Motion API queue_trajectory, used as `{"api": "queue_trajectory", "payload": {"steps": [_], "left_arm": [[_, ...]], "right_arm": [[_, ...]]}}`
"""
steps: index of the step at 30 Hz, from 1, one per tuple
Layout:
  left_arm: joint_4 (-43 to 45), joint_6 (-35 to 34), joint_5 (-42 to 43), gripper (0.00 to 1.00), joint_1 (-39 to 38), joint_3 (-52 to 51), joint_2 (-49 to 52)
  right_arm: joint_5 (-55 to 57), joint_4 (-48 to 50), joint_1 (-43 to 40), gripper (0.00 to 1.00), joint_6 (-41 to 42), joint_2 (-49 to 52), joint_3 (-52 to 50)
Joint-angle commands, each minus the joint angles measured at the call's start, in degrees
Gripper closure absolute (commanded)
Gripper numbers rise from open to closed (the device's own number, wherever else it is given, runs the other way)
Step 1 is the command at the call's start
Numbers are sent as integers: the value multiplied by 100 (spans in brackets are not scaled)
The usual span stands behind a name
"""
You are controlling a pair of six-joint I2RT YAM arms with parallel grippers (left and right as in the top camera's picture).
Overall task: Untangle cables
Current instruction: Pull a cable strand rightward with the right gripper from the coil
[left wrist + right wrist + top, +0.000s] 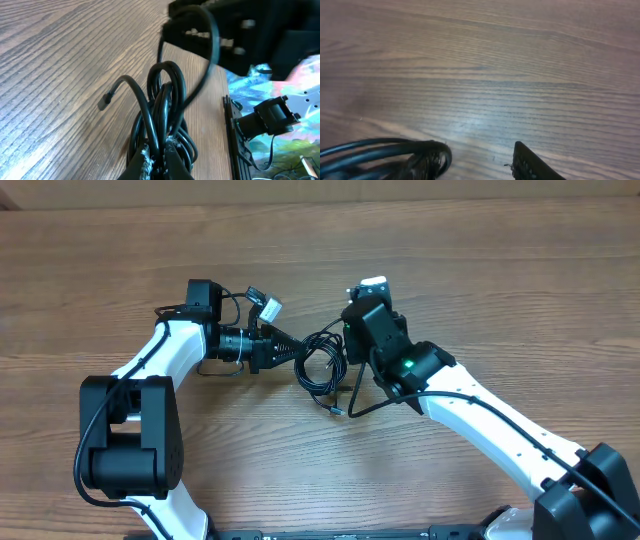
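From above, the cables [320, 365] hung as 1 small black coil above the counter [480, 260], between the 2 arms. The left tool [283, 352] met the coil's left edge and the right tool [352, 330] sat just beside its upper right. A loose plug end [335, 410] trailed out below.

In the left wrist view, the left tool [160, 162] was clamped on the bunched strands at the bottom edge, and several loops [165, 95] stood up in front of it. A free end with its plug [104, 102] arched off to the left, clear of the counter.

In the right wrist view, the right tool [480, 165] had its fingers apart. 1 finger [532, 165] was bare, and the cables [375, 150] curved in by the other; we could see nothing pinched between them.

We judged these cords light, limp but springy, and smooth enough to slide through a loose pinch. Dragging the whole coil would only tighten it. The free plug end, or 1 single outer loop, looked the better place to take hold.
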Motion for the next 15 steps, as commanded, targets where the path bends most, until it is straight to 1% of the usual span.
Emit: {"api": "queue_trajectory", "payload": {"steps": [1, 9, 12, 15], "left_arm": [[2, -37, 254, 96, 22, -20, -166], [9, -37, 254, 96, 22, -20, -166], [24, -37, 254, 96, 22, -20, -166], [24, -37, 254, 96, 22, -20, -166]], "right_arm": [[-293, 361, -210, 54, 162, 2, -313], [-1355, 1185, -557, 53, 195, 2, -669], [-1738, 1272, -614, 53, 487, 2, -750], [-2090, 1333, -612, 53, 490, 4, -837]]}}
